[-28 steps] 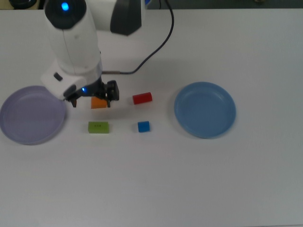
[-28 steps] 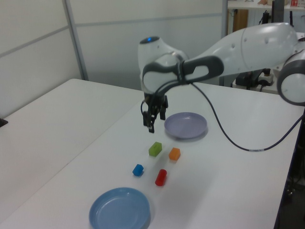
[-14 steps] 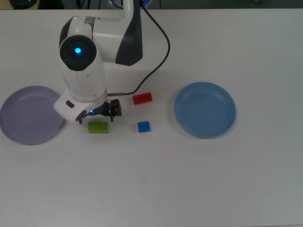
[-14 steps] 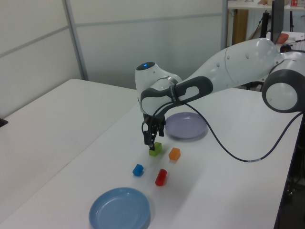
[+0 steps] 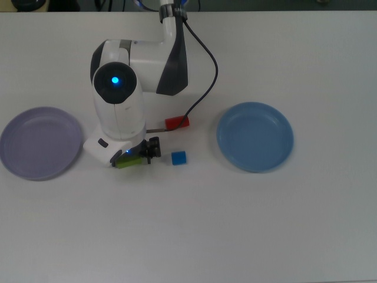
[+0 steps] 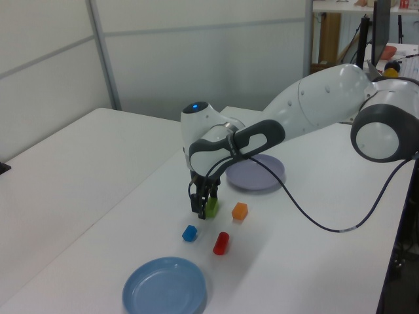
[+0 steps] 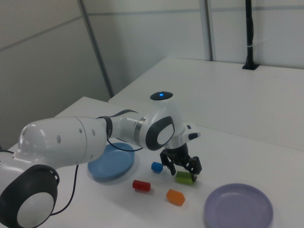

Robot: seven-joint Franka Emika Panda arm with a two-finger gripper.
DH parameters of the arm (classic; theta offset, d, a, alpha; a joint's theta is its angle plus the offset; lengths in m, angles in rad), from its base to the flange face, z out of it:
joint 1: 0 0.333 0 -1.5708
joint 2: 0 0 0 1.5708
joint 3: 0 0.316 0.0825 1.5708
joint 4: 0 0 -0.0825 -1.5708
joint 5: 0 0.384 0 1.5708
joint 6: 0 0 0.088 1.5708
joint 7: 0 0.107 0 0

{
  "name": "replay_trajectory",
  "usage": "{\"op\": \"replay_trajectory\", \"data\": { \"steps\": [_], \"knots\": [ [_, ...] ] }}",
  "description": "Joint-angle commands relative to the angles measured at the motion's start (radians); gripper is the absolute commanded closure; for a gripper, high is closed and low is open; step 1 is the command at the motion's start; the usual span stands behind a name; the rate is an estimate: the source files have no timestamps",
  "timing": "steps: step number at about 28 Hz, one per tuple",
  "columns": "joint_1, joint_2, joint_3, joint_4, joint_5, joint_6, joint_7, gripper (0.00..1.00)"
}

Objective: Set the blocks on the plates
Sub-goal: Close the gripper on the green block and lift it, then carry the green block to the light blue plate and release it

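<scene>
My gripper [image 5: 133, 157] is low over the lime-green block [image 5: 129, 163], open, with one finger on each side of it [image 7: 184, 177]. In the left view the gripper [image 6: 202, 207] stands just in front of the green block [image 6: 211, 207]. The orange block [image 6: 239, 210] lies beside the green one; in the top view the arm hides it. The red block [image 5: 177, 122] and the blue cube [image 5: 178, 157] lie to the top view's right of the gripper. The lavender plate [image 5: 38, 142] is at the top view's left, the light blue plate [image 5: 254, 136] at its right. Both are bare.
A black cable [image 5: 203, 88] runs from the arm down past the red block. The white arm body [image 5: 121, 100] covers the table between the lavender plate and the red block. Wall panels [image 6: 131, 52] stand behind the table.
The gripper has moved from above the orange block toward the top view's bottom right and come down around the green block. Only the green block has shifted slightly.
</scene>
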Motion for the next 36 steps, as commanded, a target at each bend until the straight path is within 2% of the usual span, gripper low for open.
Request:
{"op": "replay_trajectory", "data": {
  "steps": [1,3,6,7,10,13,18,23,25,29,30,31,36],
  "knots": [
    [-0.002,-0.005,-0.003,-0.01,0.001,0.026,0.032,0.68],
    [-0.004,-0.005,-0.003,-0.007,0.003,0.024,0.032,0.74],
    [-0.007,-0.008,-0.003,-0.005,0.003,0.023,0.031,0.97],
    [-0.008,-0.016,-0.003,-0.004,0.003,0.018,0.031,1.0],
    [-0.013,-0.042,-0.003,-0.004,0.012,0.011,0.031,1.0],
    [-0.016,-0.072,-0.003,0.0,0.055,-0.037,0.028,1.0],
    [0.008,-0.114,0.0,0.0,0.066,-0.08,0.034,0.99],
    [0.1,-0.166,0.0,0.0,0.087,-0.141,0.103,0.99],
    [0.163,-0.18,0.0,0.0,0.081,-0.15,0.155,0.99],
    [0.246,-0.181,-0.001,0.0,0.066,-0.149,0.238,0.99],
    [0.266,-0.18,-0.001,0.0,0.058,-0.149,0.258,0.99],
    [0.306,-0.172,-0.001,-0.002,0.029,-0.146,0.29,0.98],
    [0.39,-0.136,-0.001,0.0,-0.05,-0.134,0.405,0.98]
  ]
}}
